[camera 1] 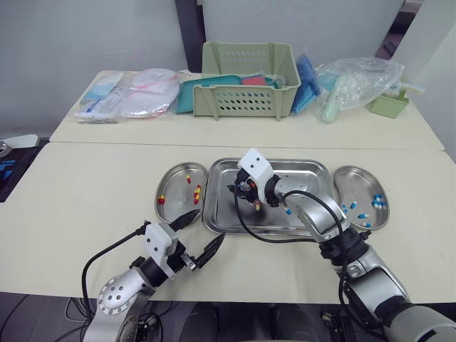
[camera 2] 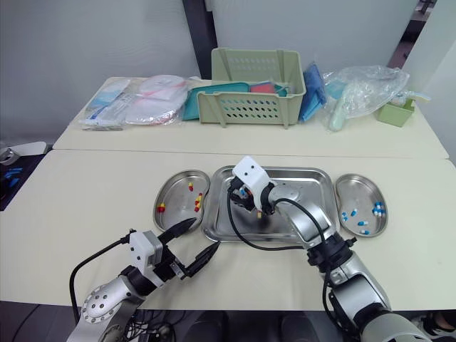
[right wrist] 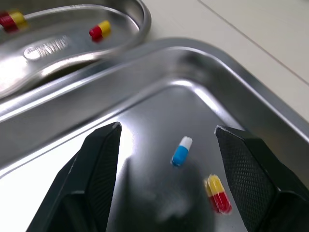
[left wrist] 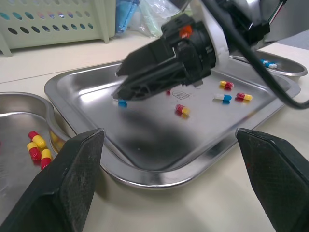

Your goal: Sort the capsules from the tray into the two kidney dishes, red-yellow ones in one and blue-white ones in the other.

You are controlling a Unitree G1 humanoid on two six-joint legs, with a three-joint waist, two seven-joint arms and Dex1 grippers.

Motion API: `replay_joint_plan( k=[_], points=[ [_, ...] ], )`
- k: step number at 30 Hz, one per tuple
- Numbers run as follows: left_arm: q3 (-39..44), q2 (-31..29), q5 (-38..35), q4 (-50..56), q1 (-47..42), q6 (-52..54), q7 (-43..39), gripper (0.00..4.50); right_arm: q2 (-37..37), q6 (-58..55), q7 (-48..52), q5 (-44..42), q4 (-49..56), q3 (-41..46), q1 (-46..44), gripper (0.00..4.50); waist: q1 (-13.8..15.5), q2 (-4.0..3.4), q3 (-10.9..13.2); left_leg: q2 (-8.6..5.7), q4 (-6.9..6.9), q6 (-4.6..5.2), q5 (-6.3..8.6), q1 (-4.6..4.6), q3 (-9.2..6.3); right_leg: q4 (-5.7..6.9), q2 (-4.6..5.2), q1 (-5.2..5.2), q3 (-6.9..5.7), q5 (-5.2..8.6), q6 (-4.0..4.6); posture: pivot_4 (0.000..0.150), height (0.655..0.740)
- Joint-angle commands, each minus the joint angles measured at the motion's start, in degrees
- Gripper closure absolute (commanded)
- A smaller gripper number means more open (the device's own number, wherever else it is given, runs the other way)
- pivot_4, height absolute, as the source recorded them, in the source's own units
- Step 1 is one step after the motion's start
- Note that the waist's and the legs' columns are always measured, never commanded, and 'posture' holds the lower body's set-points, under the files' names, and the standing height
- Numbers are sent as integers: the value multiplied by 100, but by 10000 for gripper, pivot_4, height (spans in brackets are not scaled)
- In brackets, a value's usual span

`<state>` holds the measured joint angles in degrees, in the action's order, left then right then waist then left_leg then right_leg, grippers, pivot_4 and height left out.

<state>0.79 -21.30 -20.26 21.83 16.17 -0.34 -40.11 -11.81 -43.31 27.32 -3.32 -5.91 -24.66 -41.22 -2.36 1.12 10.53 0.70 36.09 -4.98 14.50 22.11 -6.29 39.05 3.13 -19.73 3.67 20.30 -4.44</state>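
Two kidney-shaped steel dishes flanked a rectangular stainless steel tray [camera 1: 306, 178] on the pale table. The left kidney dish [camera 1: 173, 187] held a handful of red-yellow capsules. The right kidney dish [camera 1: 356, 182] held several blue-white ones. A few of each colour lay loose on the tray floor.

The right gripper [right wrist: 166, 129] hung low over the tray's left part, fingers partly open. A small blue-white capsule [right wrist: 181, 151] lay on the steel between them, untouched and set at a slant to the fingers. A red-yellow capsule [right wrist: 217, 193] sat just beside it, close to one finger. The left gripper [camera 1: 209, 225] hovered with its fingers parted and nothing between them, over the table near the tray's front left corner.

The step in hand looked like picking the blue-white capsule for the right dish.

The main risk was the slick steel. If the fingers closed off-centre on a slanted, rounded capsule, it could squirt out and skid across the tray. The near neighbour was a second hazard, since a finger sweeping inward might drag the red-yellow capsule along. It could then be pinched together with the target and end up in the wrong dish. A weak hold could also drop the capsule on the carry across the tray. The left gripper sat near enough to the rim to nudge the tray if it drifted.
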Motion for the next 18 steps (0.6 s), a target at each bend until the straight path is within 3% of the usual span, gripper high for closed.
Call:
replay_joint_plan(
  k=[1,14,18],
  points=[
    [4,-27,-30,91,50,-39,18,0,120,195,68,139,-227,17,-239,12351,-41,0,0,0,0,0,0,0,0,1,-1,-2,1,0,0,1500,7390],
    [-11,9,-8,-19,87,-153,-2,0,357,448,499,339,-1182,28,-667,12351,-95,-1,0,1,-2,1,0,0,3,4,-1,-9,5,0,0,1500,7390],
    [-57,43,32,54,182,-189,41,0,396,343,585,317,-1144,88,-628,20767,-94,-2,0,1,-2,1,0,0,1,4,-1,-9,4,0,0,1500,7390]
  ],
)
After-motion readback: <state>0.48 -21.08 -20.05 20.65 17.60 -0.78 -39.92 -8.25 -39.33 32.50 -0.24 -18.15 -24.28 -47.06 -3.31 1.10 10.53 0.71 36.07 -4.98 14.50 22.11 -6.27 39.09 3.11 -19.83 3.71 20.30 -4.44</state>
